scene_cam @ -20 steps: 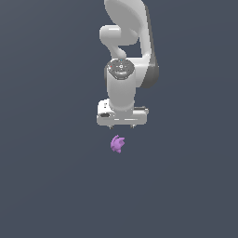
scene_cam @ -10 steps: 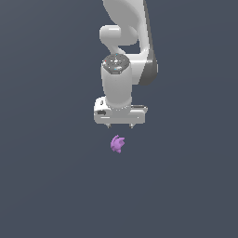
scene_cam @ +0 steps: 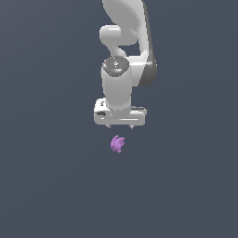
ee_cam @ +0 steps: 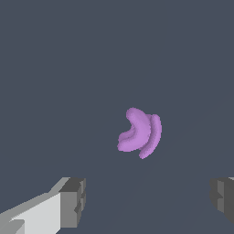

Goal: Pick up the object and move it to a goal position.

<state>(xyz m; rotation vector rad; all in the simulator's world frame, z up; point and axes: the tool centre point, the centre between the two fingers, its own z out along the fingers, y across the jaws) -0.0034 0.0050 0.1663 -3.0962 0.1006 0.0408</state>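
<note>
Fingertips [ee_cam: 73, 201] barely show under gripper [scene_cam: 120, 125]; object [scene_cam: 117, 144] clear.

— What surrounds the scene in the exterior view?

— A single flat backdrop [scene_cam: 42, 186] of dark slate blue-grey fills the picture from edge to edge. No walls, windows or furniture show, and no line marks where a floor would meet a wall.

— Does the wrist view show more?

— The same dark blue-grey surface [ee_cam: 55, 55], plain and without texture or pattern. A faint, slightly lighter band crosses it on a slant; otherwise the tone is even.

— And the light?

— Soft and uniform. No lamp shows, and whether the surface is a counter or a floor cannot be told.
</note>
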